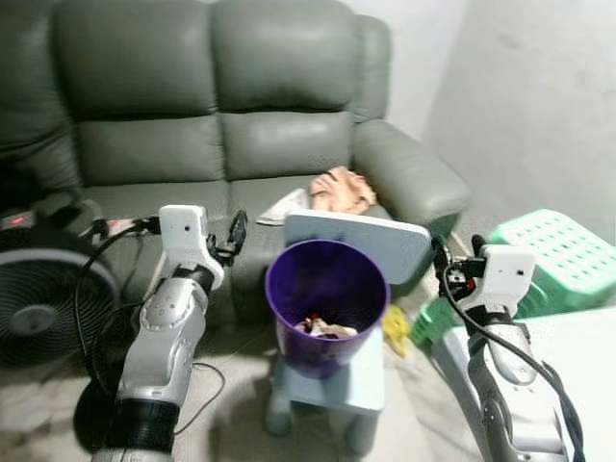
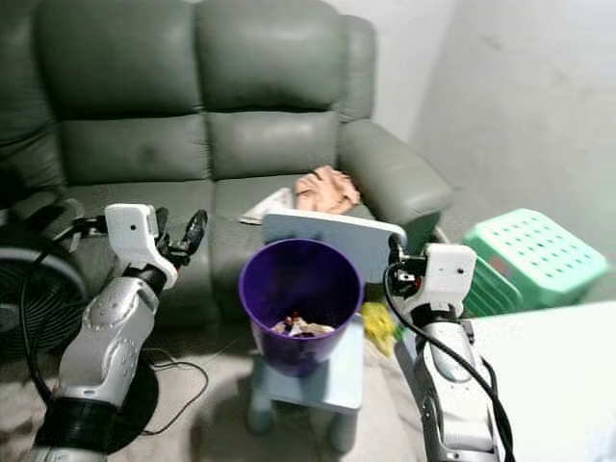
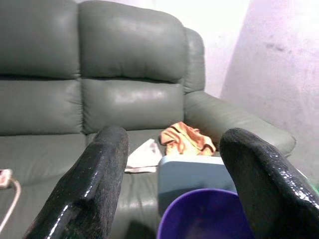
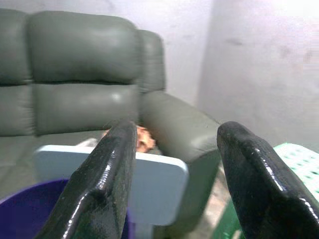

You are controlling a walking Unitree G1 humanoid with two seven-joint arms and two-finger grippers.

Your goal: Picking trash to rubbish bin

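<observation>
1. Both grippers are raised with fingers spread and holding nothing: the left gripper (image 1: 234, 234) just off the purple plastic bin's (image 1: 327, 300) left rim, the right gripper (image 1: 452, 260) off its right side.
2. That bin stands on a pale blue plastic chair (image 1: 358, 241), scraps of trash (image 1: 325, 328) lying at its bottom.
3. Beyond, an orange crumpled cloth (image 1: 341, 189) lies on the grey-green leather sofa (image 1: 221, 115) seat.
4. A green perforated plastic stool (image 1: 563, 252) crowds the right side, a black floor fan (image 1: 38, 298) the left.

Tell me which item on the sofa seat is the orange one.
The crumpled orange cloth beside the right armrest; the flat white paper lies just left of it.
</observation>
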